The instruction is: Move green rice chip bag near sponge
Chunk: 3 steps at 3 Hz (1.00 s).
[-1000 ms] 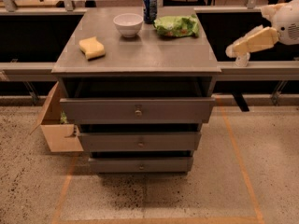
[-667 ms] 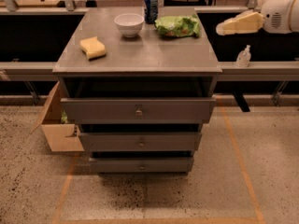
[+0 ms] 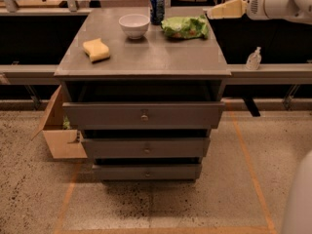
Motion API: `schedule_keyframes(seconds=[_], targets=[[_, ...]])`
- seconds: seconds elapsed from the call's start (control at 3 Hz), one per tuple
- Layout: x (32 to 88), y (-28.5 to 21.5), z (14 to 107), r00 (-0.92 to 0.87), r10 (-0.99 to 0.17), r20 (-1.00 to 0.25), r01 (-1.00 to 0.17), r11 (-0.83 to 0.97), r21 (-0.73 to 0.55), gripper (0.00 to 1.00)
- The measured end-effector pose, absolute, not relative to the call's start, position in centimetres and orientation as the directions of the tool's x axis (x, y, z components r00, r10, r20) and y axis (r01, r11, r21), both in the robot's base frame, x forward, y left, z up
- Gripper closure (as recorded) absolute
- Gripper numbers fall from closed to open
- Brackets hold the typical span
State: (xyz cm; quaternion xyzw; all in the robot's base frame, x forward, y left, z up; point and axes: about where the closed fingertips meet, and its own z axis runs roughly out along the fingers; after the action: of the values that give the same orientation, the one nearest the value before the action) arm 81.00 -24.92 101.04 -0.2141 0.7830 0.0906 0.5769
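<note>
**Bag at the bench's far right, claw beside it in the air**

The bag (image 3: 185, 27) lies on the far right part of the bench (image 3: 146, 60), close to the right edge. It is light green and shiny, crumpled flat, with folds that catch the light and small reddish marks on its face. It is wider than the bowl (image 3: 134, 25) and lies lengthwise across the bench.

The white bowl stands to the bag's left, near it but apart. The blue can (image 3: 157, 8) stands upright behind the gap between them, just beside the bowl's far right side.

The sponge (image 3: 96, 49) is a thick, pale yellow block, turned at a slight angle. It lies on the left part of the bench, nearer the front, well apart from the bag, with the bowl between them.

The claw (image 3: 219, 10) hangs in the air just past the bench's far right corner, above and right of the bag, its pale tip turned towards it and not touching it. I cannot tell whether it is open or closed. The white arm (image 3: 278, 1) reaches in from the upper right.

Under the bench top, three drawers stand partly pulled out. A cardboard box (image 3: 61, 135) sits on the floor to the left. A small clear bottle (image 3: 253, 59) stands on the rail at the right.
</note>
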Motion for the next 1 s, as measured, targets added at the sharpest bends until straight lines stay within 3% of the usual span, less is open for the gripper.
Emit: schedule_keyframes(seconds=[0.33, 1.0], targets=[[81.2, -26.3, 100.8, -0.282, -0.191, -0.94, -0.394, 0.917, -0.068, 0.0], [84.3, -24.4, 96.5, -0.142, -0.325, -0.935, -0.406, 0.88, -0.245, 0.0]])
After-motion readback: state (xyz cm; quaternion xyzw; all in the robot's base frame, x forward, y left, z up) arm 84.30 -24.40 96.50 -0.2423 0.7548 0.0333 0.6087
